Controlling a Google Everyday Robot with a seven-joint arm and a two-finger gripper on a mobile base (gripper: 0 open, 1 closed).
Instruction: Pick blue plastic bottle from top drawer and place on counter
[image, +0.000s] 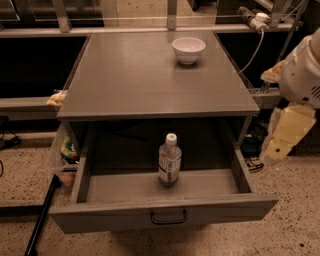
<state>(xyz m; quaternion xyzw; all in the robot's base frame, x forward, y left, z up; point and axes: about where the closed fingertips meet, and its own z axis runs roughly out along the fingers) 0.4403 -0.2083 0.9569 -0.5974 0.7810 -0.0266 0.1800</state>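
Nothing is done yet: the blue plastic bottle (169, 160) stands upright in the open top drawer (165, 214), well left of the hand (280, 142), which is open, so grasping, lifting and placing on the tabletop (135, 80) remain.

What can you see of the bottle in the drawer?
The small blue plastic bottle has a white screw cap and a pale label with dark print. It stands upright on the floor of the open grey metal top drawer, near the middle, touching nothing else. The claw hangs outside the drawer's right side, apart from it.
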